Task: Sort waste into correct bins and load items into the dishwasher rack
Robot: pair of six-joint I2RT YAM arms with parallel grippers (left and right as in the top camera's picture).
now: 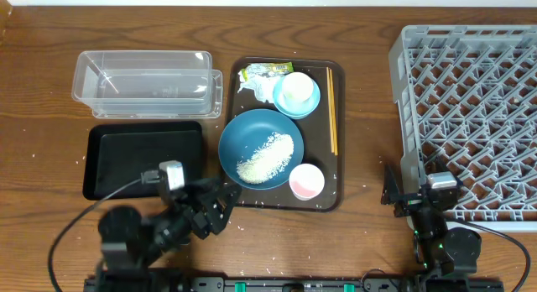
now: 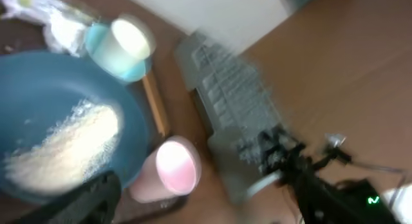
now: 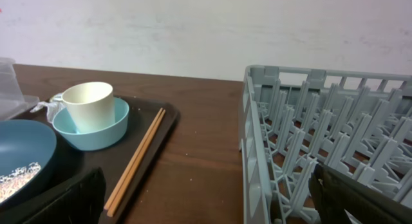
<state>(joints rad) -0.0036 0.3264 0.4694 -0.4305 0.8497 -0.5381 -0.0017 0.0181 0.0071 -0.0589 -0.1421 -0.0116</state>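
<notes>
My left gripper (image 1: 223, 201) hung wide open and empty at the near left corner of the brown serving tray (image 1: 317, 145). The large round blue dish (image 1: 252, 128), with loose rice grains (image 1: 267, 158) heaped in it, lay just ahead and slightly to my right, close to the fingertips but apart from them. My right gripper (image 1: 391, 194), also fully open and empty, sat well off beside the dishwasher rack (image 1: 470, 91), so the left arm was nearer.

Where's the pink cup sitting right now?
Overhead view: the pink cup stands in the near-right corner of the brown tray, just right of the blue dish and below the chopsticks.
</notes>
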